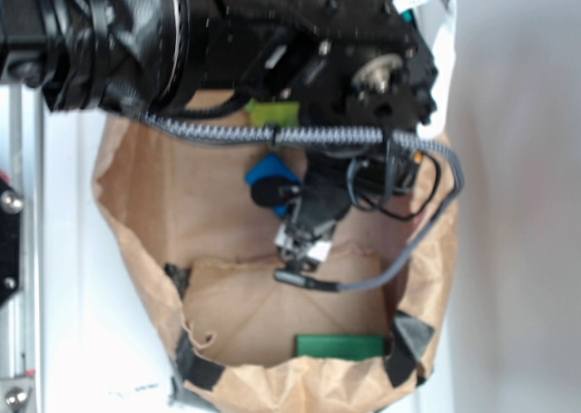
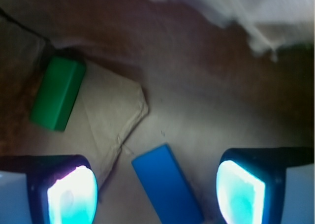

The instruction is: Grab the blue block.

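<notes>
The blue block (image 2: 166,184) lies flat on the brown paper floor of a bag, angled, in the gap between my two glowing fingers (image 2: 74,194). My gripper (image 2: 157,189) is open, with clear space on both sides of the block. In the exterior view the blue block (image 1: 270,172) shows partly under the black arm, and my gripper (image 1: 277,191) hangs right over it, its fingers mostly hidden.
A dark green block (image 2: 58,92) lies farther off, by the bag's front wall (image 1: 340,345). The brown paper bag (image 1: 127,204) rises on all sides. A folded paper flap (image 2: 115,115) sits beside the blue block. A yellow-green item (image 1: 272,113) pokes out under the arm.
</notes>
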Motion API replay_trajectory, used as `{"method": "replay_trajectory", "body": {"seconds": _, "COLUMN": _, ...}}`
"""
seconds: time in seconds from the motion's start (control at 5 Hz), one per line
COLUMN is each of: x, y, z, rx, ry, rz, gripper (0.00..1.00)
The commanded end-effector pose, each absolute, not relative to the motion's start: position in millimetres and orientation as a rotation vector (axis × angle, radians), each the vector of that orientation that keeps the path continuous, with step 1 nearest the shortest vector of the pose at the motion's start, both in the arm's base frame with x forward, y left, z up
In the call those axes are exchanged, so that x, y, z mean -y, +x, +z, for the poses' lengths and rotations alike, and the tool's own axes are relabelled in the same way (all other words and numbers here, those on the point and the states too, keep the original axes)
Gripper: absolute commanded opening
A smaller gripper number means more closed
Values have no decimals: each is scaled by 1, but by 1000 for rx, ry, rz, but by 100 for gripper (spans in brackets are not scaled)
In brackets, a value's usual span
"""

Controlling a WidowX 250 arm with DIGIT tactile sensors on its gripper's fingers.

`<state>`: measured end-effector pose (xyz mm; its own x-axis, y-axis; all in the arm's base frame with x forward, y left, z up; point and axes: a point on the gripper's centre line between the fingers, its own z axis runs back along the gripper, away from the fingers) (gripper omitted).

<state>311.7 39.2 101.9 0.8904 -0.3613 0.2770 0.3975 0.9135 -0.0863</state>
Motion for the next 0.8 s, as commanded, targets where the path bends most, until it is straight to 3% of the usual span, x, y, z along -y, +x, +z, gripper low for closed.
{"method": "replay_trajectory", "body": {"seconds": 0.0, "x": -54, "y": 298, "z": 128, "rx": 303, "ry": -97, "rz": -468, "gripper": 100}}
{"method": "replay_trajectory", "body": {"seconds": 0.2, "x": -58, "y": 289, "z": 116, "rx": 307, "ry": -62, "rz": -528, "gripper": 100}}
{"method": "replay_trajectory", "body": {"seconds": 0.6, "x": -48, "y": 279, "z": 106, "rx": 352, "ry": -142, "rz": -651, "gripper": 100}}
